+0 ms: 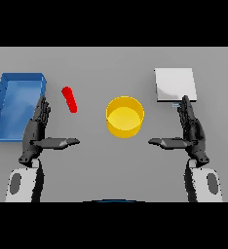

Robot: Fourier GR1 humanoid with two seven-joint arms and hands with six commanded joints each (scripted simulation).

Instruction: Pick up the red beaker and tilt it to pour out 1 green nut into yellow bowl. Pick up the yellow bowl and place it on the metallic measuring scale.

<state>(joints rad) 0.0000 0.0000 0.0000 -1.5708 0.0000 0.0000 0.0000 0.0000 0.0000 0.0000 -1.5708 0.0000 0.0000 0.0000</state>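
A: Head view first. Where does everything sit?

B: The red beaker (69, 99) stands on the grey worktop (101, 63), tilted in the picture, just right of the blue tray (9, 104). The yellow bowl (125, 116) is in the middle, and the metallic measuring scale (175, 84) lies to its upper right, apart from it.

A: And the hands?

B: The left hand (38, 133) hovers below the beaker, fingers straight and thumb spread, holding nothing. The right hand (190, 133) mirrors it below the scale, equally empty.

A: So how far along is the task?

B: By my reading, nothing is done: beaker ungrasped, bowl off the scale. Pouring and placing both remain.

A: Anything unclear?

B: I cannot make out any green nut, inside the beaker or in the bowl. The tray's left corner is cut off by the edge.
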